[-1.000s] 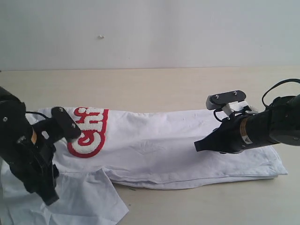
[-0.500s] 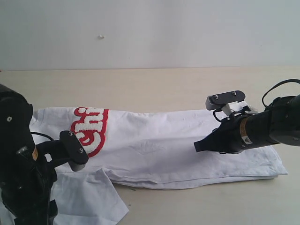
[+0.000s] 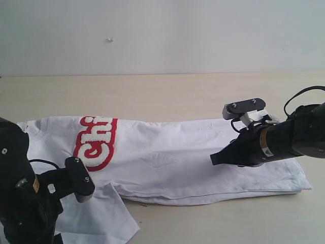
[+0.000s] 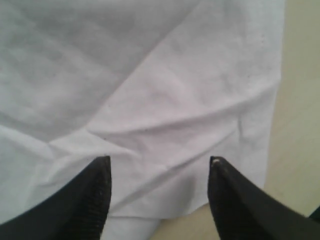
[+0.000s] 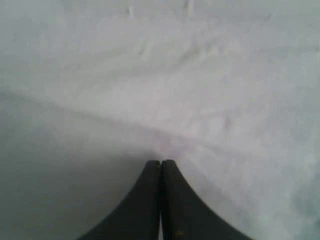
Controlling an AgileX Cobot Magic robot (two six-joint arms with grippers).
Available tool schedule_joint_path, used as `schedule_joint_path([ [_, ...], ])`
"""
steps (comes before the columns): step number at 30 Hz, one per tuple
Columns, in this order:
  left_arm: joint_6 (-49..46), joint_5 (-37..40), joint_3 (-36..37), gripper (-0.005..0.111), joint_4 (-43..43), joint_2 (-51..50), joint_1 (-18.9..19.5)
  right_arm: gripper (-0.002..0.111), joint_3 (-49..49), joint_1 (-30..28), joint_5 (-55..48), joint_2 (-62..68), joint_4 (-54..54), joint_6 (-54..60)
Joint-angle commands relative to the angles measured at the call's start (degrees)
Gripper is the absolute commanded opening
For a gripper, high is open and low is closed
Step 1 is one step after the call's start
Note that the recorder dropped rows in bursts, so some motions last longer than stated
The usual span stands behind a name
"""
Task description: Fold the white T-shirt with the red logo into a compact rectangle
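White T-shirt (image 3: 177, 157) lies spread beneath the left gripper (image 4: 160, 161) and right gripper (image 5: 161, 163).

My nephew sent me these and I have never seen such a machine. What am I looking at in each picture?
This is a robot with two black arms, each ending in a two-fingered gripper. The wide picture is from a camera standing off the arms; the other two are from cameras on the wrists, looking past the fingers. On the pale table lies a white T-shirt with a red logo, partly folded into a long strip. The left gripper hangs open over the cloth near its edge, holding nothing. The right gripper is shut over the shirt; no cloth shows between its fingers.
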State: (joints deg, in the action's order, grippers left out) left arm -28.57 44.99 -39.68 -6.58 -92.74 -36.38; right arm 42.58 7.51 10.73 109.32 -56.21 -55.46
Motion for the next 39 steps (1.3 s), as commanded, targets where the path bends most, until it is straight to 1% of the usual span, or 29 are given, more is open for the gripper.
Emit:
schedule_joint_path([
  [1, -1.19, -1.84, 0.73, 0.056, -0.78, 0.09, -0.36, 0.000, -0.28, -0.15, 0.21, -0.56, -0.32, -0.09],
  [4, -1.62, -2.46, 1.40, 0.056, -1.80, 0.09, -0.36, 0.000, -0.28, -0.15, 0.21, -0.56, -0.32, -0.09],
  [10, -1.63, -7.16, 3.20, 0.056, -2.09, 0.09, -0.36, 0.000, -0.28, -0.15, 0.21, -0.56, -0.32, -0.20],
  [12, -1.20, -7.85, 3.45, 0.054, -2.36, 0.09, -0.36, 0.000, -0.28, -0.15, 0.21, -0.56, -0.32, -0.20],
  [15, -1.50, -7.85, 3.45, 0.051, -3.27, 0.09, -0.36, 0.000, -0.28, -0.15, 0.21, -0.56, -0.32, -0.20],
  [25, -3.37, -7.03, 3.45, 0.052, -3.38, 0.09, -0.36, 0.000, -0.28, -0.15, 0.21, -0.56, -0.32, -0.20],
  [30, -3.97, -7.27, 3.45, 0.071, -3.89, 0.09, -0.36, 0.000, -0.28, -0.15, 0.21, -0.56, -0.32, -0.20],
  [34, -3.97, -7.27, 3.45, 0.071, -5.84, -0.69, -0.36, 0.000, -0.28, -0.15, 0.21, -0.56, -0.32, -0.20],
  [39, -3.97, -7.27, 3.45, 0.071, -8.52, -4.18, -0.36, 0.000, -0.28, -0.15, 0.21, -0.56, -0.32, -0.20],
])
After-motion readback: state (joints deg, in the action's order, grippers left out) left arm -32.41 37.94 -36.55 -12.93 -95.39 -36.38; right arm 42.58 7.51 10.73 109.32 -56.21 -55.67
